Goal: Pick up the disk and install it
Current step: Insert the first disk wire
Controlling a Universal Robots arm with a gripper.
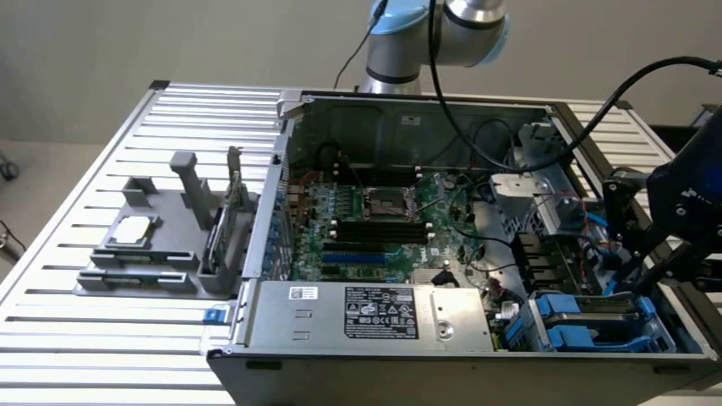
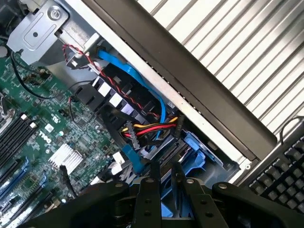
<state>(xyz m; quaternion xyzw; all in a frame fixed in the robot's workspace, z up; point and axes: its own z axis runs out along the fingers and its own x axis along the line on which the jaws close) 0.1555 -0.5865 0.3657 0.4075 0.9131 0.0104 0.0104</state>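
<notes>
Gripper [image 2: 166, 171] hangs over the open computer case [image 1: 451, 368] at the exterior view's right; whether it clamps anything I cannot tell. Near the silver power-supply box [image 1: 373, 315], the disk [image 1: 598, 315] sits in its blue carrier in the corner bay below it.

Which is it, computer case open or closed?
Open. The computer case lies with no side panel on; the motherboard and silver power-supply box inside are exposed.

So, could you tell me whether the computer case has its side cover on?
No, the computer case lies open, with the motherboard inside it in plain sight.
</notes>
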